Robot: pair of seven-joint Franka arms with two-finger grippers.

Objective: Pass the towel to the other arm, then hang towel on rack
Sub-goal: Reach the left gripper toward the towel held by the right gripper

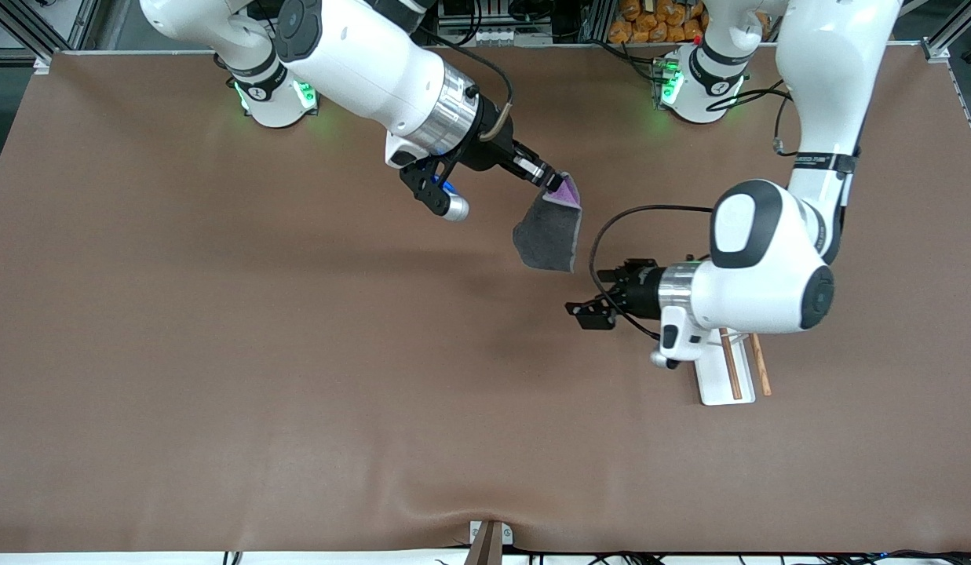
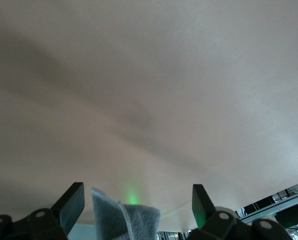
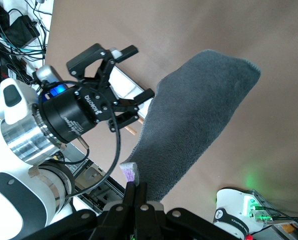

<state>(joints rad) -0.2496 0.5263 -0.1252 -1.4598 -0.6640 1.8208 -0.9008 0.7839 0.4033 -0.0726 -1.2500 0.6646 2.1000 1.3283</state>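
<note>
We take the rack (image 1: 727,375) as our landmark: it sits on the brown counter (image 1: 218,353) toward the left arm's end, white base plate with two wooden rods, partly covered by the left arm's wrist above it. Around it the counter lies bare on every side we can see, with wide room toward the right arm's end and toward the front camera; a slight ripple marks the counter's front edge.

The towel (image 1: 549,234) hangs in the air over the counter, farther from the front camera than the rack, and toward the right arm's end from it. The right end effector (image 1: 549,182) is clenched on its upper corner. Dark grey face, purple reverse showing at the pinch, lighter stitched border, lower edge loose.

The left end effector (image 1: 591,297) hovers just beside the towel's lower edge, fingers (image 2: 71,204) spread apart, not touching the cloth.
</note>
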